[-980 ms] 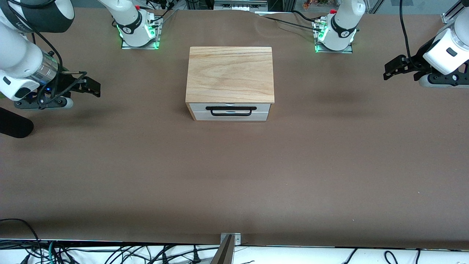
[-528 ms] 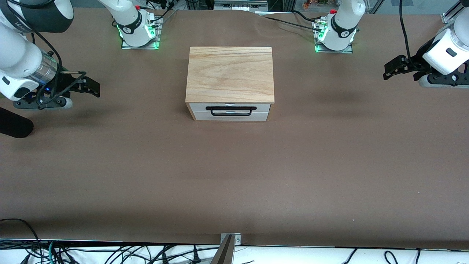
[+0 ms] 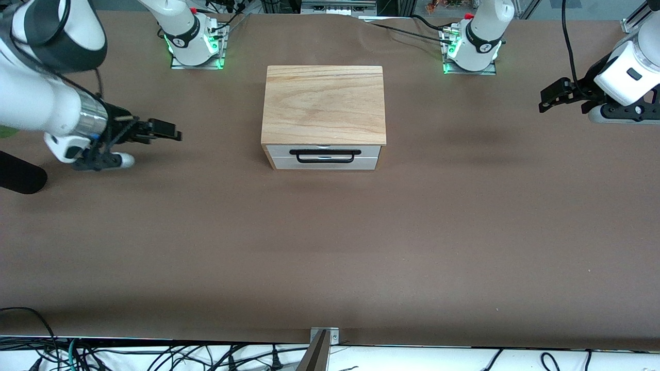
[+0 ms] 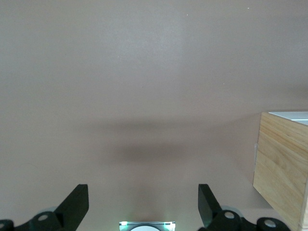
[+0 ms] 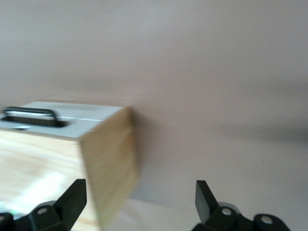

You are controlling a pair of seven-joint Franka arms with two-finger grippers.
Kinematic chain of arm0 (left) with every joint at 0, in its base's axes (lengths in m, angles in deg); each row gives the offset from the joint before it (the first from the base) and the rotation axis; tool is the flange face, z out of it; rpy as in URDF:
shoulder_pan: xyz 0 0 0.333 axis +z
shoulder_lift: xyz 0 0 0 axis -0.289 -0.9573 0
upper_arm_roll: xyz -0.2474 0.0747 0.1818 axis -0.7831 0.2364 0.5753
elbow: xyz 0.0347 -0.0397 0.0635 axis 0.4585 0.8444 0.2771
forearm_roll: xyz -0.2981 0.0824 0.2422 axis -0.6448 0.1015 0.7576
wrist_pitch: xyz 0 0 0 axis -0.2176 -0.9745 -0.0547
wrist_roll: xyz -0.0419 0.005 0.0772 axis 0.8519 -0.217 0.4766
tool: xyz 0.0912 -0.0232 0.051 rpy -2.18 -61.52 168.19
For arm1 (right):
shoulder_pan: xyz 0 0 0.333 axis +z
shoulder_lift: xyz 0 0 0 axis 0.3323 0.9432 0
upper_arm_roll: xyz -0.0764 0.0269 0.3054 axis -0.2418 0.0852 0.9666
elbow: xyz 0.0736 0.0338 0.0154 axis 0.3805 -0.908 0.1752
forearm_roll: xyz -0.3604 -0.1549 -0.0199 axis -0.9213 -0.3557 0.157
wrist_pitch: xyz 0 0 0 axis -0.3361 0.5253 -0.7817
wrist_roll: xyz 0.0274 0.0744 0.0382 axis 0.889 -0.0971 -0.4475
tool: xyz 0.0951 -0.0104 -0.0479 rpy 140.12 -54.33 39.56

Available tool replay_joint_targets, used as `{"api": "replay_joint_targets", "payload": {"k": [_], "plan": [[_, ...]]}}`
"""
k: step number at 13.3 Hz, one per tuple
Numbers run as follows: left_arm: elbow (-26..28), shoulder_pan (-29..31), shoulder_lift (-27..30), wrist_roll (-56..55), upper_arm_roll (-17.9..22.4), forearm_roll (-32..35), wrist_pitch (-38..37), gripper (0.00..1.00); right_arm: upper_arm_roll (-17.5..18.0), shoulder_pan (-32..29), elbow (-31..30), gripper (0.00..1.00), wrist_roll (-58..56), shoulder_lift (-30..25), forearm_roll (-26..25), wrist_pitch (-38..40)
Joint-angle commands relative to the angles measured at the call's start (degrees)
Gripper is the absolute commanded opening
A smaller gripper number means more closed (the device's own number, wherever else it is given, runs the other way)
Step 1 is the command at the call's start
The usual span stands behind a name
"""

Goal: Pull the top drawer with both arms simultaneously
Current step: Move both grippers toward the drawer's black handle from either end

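Note:
A small cabinet with a light wood top (image 3: 324,103) stands mid-table. Its top drawer (image 3: 325,150) has a white front and a long black bar handle (image 3: 325,156), and sits flush in the cabinet. My right gripper (image 3: 167,130) hovers open and empty over the table, beside the cabinet toward the right arm's end. In the right wrist view its fingers (image 5: 74,197) frame the cabinet's wooden corner (image 5: 108,159), with the handle (image 5: 31,115) visible. My left gripper (image 3: 549,100) hangs open and empty near the left arm's end of the table. The left wrist view shows the cabinet's side (image 4: 281,168).
Both arm bases (image 3: 196,46) (image 3: 470,49) glow green, farther from the front camera than the cabinet. A black rounded object (image 3: 20,178) lies at the right arm's end. Cables (image 3: 154,355) and a metal bracket (image 3: 324,335) line the table's near edge.
The right arm has swung toward the cabinet, carrying its open gripper much closer to it. The left arm has barely moved. The drawer has not moved.

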Motion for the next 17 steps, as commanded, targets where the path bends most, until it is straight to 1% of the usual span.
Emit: {"api": "replay_joint_targets", "payload": {"k": [1, 3, 4, 5, 6, 7, 8, 9, 10, 11, 12, 13, 14, 15, 16, 17], "plan": [[0.55, -0.04, -1.05, 0.16, -0.39, -0.05, 0.87, 1.0, 0.06, -0.36, 1.97, 1.0, -2.53, 6.57, 13.85, 0.23], [0.64, -0.04, -3.77, 0.07, -0.3, -5.31, 0.96, 1.0, 0.06, -0.27, 1.97, 1.0, -9.45, 11.05, 23.34, -0.99], [0.81, -0.38, -5.09, 0.07, -0.3, -6.82, 0.87, 1.0, 0.06, -0.18, 1.71, 1.0, -14.45, 13.25, 27.74, -1.7], [0.81, -0.56, -6.49, 0.07, -0.39, -7.7, 1.05, 1.0, 0.23, -0.09, 1.45, 1.0, -18.59, 15.19, 31.18, -2.4], [1.25, -0.65, -7.73, 0.34, -0.48, -10.49, 2.79, 1.0, 0.5, -0.01, 1.1, 1.0, -21.94, 16.34, 34.09, -3.89], [2.64, -0.65, -8.44, 0.6, -0.39, -15.05, 5.24, 1.0, 1.19, -0.01, 0.75, 1.0, -25.72, 17.48, 36.38, -5.56], [3.61, -0.65, -9.92, 0.86, -0.48, -18.83, 7.53, 1.0, 2.77, -0.01, 0.05, 1.0, -30.97, 18.36, 38.75, -7.58], [4.23, -0.83, -11.5, 0.95, -0.48, -22.26, 9.03, 1.0, 4.0, -0.01, -1.96, 1.0, -36.77, 18.63, 42.08, -9.94], [4.76, -1.0, -13.26, 1.04, -0.56, -26.65, 10.53, 1.0, 5.23, -0.01, -4.24, 1.0, -42.48, 19.24, 46.55, -11.8], [5.99, -1.26, -14.67, 1.74, -0.74, -31.74, 11.85, 1.0, 6.29, 0.08, -6.18, 1.0, -47.33, 19.68, 52.16, -12.25], [7.65, -1.44, -15.9, 3.31, -1.0, -37.53, 13.51, 1.0, 6.65, 0.17, -8.12, 1.0, -51.55, 20.64, 56.22, -12.78], [9.58, -1.79, -17.31, 5.94, -1.87, -43.51, 15.62, 1.0, 7.43, 0.34, -9.44, 1.0, -56.12, 21.61, 58.61, -13.39], [11.25, -2.32, -18.89, 9.53, -2.67, -49.05, 17.12, 1.0, 8.66, 0.35, -10.5, 0.99, -59.21, 22.67, 59.77, -14.09], [12.4, -3.19, -20.73, 13.57, -2.94, -55.02, 17.83, 1.0, 9.72, 0.35, -11.03, 0.9, -60.46, 23.89, 61.26, -14.1], [13.2, -4.68, -22.75, 18.05, -2.94, -60.65, 17.92, 1.0, 10.86, 0.35, -11.56, 0.88, -60.73, 24.34, 62.58, -14.62], [13.73, -5.91, -25.03, 24.1, -2.94, -65.58, 17.92, 1.0, 12.0, 0.43, -11.91, 0.83, -60.73, 24.43, 64.24, -16.37]]}}
